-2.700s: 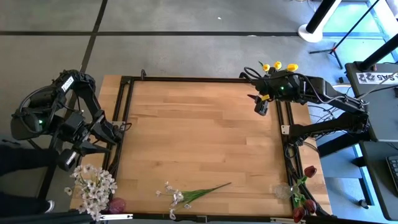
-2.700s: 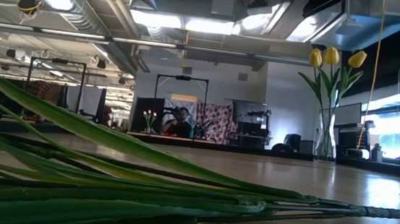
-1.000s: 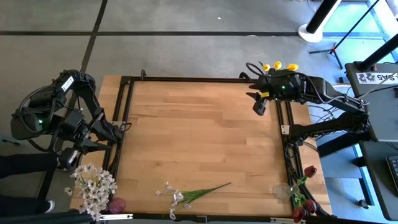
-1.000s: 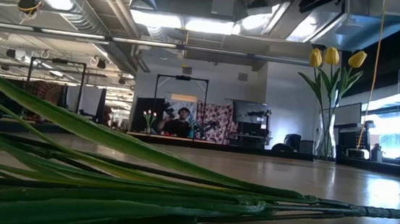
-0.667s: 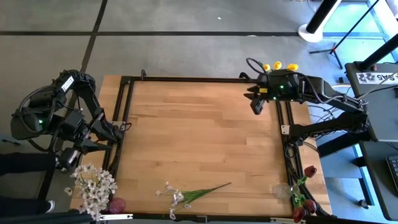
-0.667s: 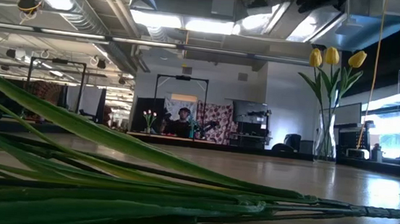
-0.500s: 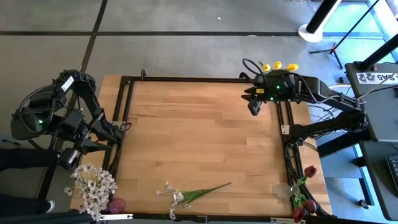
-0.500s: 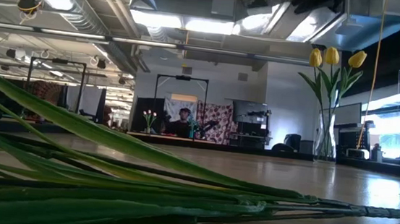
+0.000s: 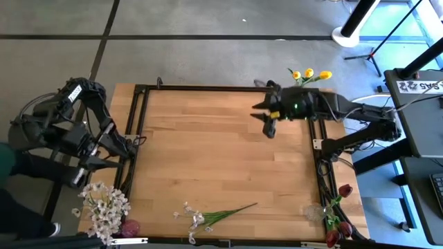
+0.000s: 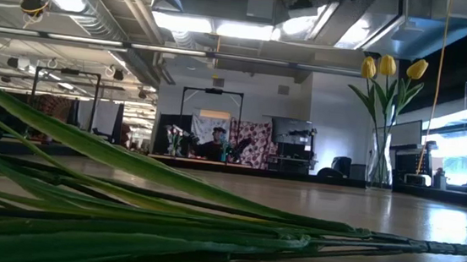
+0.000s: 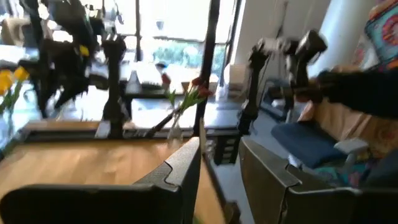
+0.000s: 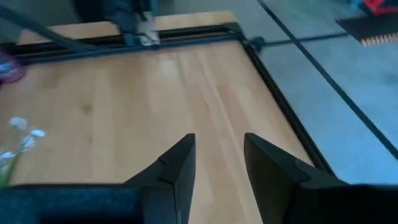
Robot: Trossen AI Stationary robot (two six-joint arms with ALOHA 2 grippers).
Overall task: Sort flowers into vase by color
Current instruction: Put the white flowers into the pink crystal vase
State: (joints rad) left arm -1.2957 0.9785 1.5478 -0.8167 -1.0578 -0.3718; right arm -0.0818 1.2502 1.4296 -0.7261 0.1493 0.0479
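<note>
A spray of tiny white blossoms on green stems point(image 9: 208, 216) lies flat near the table's near edge; its stems and leaves point(image 10: 166, 218) fill the low view. Yellow tulips point(image 9: 309, 73) stand in a glass vase point(image 10: 379, 165) at the far right corner. Dark red tulips point(image 9: 337, 207) stand in a vase at the near right corner. A white-pink bunch point(image 9: 104, 206) stands at the near left corner. My right gripper point(image 9: 270, 130) hangs open over the far right of the table, nothing between its fingers point(image 12: 217, 142). My left gripper point(image 9: 84, 171) waits open beyond the left edge, just above the white-pink bunch.
A black frame rail point(image 9: 208, 88) runs round the wooden tabletop point(image 9: 208, 152). A person in dark clothes point(image 9: 8, 173) stands beside the left arm, off the table's left edge. Another person point(image 10: 214, 142) shows far back in the room.
My right gripper has moved from beside the yellow tulips toward the table's left edge, out over the wood, and has tipped a little downward. It has closed partway. The flowers have not moved.
</note>
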